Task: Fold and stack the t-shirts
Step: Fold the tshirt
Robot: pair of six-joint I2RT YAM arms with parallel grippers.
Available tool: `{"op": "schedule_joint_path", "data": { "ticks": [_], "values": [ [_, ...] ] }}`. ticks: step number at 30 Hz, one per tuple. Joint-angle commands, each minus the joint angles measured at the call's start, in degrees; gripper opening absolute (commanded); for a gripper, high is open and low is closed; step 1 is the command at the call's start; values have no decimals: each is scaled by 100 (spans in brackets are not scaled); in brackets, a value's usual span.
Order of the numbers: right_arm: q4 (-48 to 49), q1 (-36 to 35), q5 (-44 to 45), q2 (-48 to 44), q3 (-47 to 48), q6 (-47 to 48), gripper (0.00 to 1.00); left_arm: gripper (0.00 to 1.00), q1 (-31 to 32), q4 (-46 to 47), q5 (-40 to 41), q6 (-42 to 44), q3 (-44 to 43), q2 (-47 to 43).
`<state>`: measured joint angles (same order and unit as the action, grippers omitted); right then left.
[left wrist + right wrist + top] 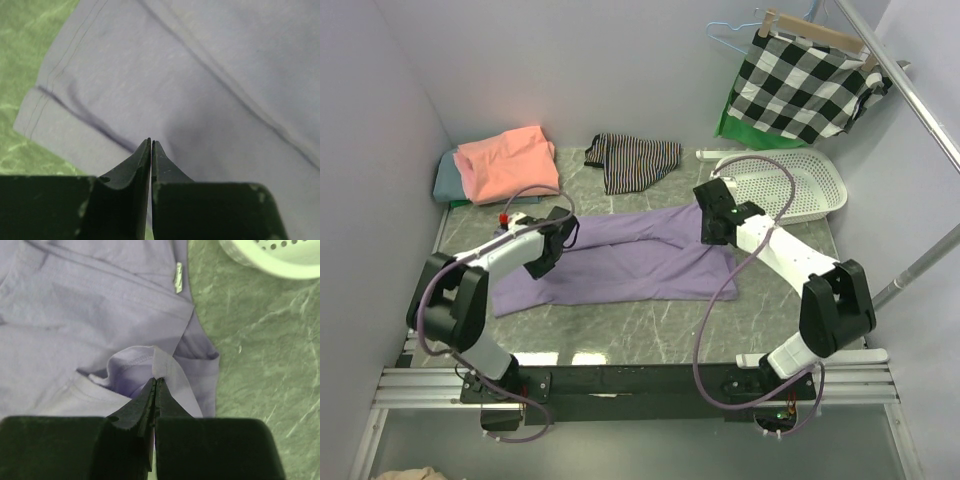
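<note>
The lavender-purple t-shirt (pixel 630 262) lies spread across the middle of the table. My left gripper (pixel 558 238) is over its left part. In the left wrist view the gripper (pixel 151 141) is shut, and creases in the shirt (pixel 210 75) run to its tips. My right gripper (pixel 712 228) is at the shirt's back right part. In the right wrist view it (pixel 156 380) is shut on a raised fold of the shirt (pixel 75 315). The salmon-pink t-shirt (pixel 505 160) lies folded on the grey-teal t-shirt (pixel 445 180) at the back left.
A black-and-white striped cloth (pixel 635 160) lies at the back middle. A white perforated basket (pixel 825 190) stands at the back right, its rim also in the right wrist view (pixel 270 267). A checked cloth (pixel 805 85) on a wooden hanger (pixel 815 32) hangs from a rail above it.
</note>
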<state>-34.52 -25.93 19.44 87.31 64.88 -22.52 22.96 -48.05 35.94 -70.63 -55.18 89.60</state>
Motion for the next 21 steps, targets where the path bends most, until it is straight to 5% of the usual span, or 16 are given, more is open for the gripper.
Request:
{"op": "schedule_joint_path", "data": {
  "ticks": [1,9,10,11,13,18,21],
  "values": [
    [156,202,376,251,332,20,0,10,-99,-64,378,533,-494,277],
    [262,457,324,813,631,283,0,13,-310,209,290,788,-353,84],
    [262,484,175,858,640,310,12,14,-310,174,308,805,-362,84],
    [236,484,148,919,683,327,34,14,-318,147,325,797,-353,75],
    [218,484,104,964,701,301,99,16,-318,42,395,761,-371,66],
    [569,493,-580,262,525,424,100,35,-327,-29,256,805,-336,-223],
    [543,344,-1679,173,683,494,99,35,-336,-125,-191,718,-178,-382]
  ]
}}
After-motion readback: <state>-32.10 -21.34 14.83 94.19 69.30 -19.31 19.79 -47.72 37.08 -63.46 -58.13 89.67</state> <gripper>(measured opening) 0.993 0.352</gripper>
